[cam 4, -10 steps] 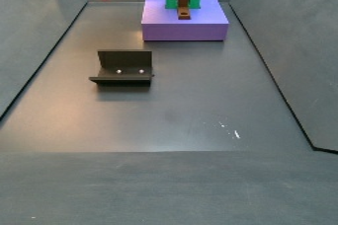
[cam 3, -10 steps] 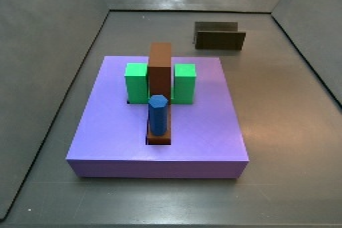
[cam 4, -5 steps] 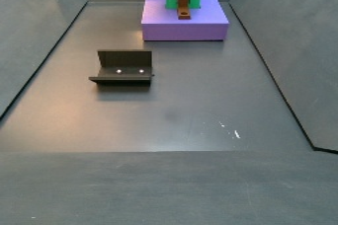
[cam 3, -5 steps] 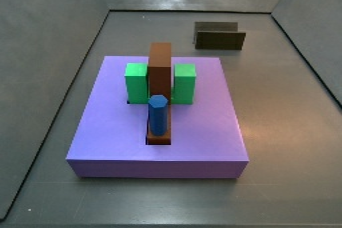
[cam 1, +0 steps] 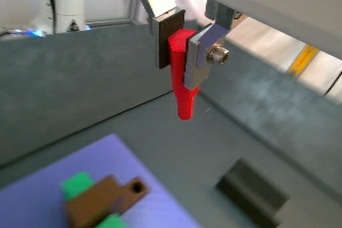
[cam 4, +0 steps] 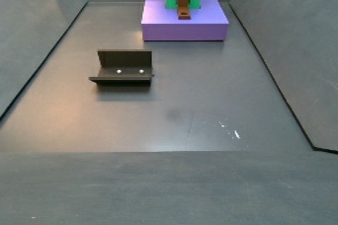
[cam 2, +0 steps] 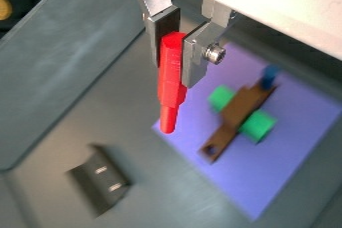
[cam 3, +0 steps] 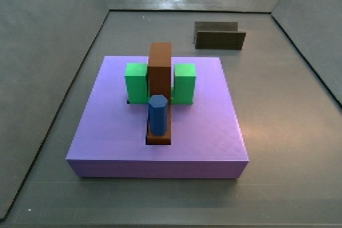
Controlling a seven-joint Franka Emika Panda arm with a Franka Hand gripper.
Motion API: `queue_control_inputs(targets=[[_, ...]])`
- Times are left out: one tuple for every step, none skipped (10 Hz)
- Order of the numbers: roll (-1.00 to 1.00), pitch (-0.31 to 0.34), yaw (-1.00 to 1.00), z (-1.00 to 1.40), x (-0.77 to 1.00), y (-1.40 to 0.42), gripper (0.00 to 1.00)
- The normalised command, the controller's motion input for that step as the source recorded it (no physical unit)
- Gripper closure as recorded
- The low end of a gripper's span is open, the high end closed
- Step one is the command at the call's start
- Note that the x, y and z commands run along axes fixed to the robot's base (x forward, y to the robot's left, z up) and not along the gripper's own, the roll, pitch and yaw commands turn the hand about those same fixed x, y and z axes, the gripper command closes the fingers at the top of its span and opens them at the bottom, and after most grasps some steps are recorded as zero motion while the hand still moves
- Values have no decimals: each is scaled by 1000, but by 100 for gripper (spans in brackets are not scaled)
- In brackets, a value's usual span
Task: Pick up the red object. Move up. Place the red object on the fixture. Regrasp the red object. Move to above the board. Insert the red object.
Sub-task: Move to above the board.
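grey floor [cam 4: 172, 120], grey side walls [cam 3: 54, 52]

gripper [cam 1: 187, 47]: absent from side views | brown bar [cam 1: 104, 201]: edge-cropped

Lighting: even, diffuse, moderately dim.
Side views are sharp, with faint glare on the grey floor [cam 4: 199, 120]. Wrist views are softer; the end effector [cam 1: 186, 44] appears sharp, with a bright, overexposed background.
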Motion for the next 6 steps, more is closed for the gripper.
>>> queue_control_inputs(targets=[[-1000, 171, -140, 37, -143, -127, 100], [-1000, 157, -135, 21, -126, -93, 100], [-778, 102, -84, 10, -93, -17, 100], [-569, 55, -53, 3, -71, 1, 100], [-325, 10, -18, 1, -50, 10, 100], [-215, -7, -15, -4, -38, 7, 100]])
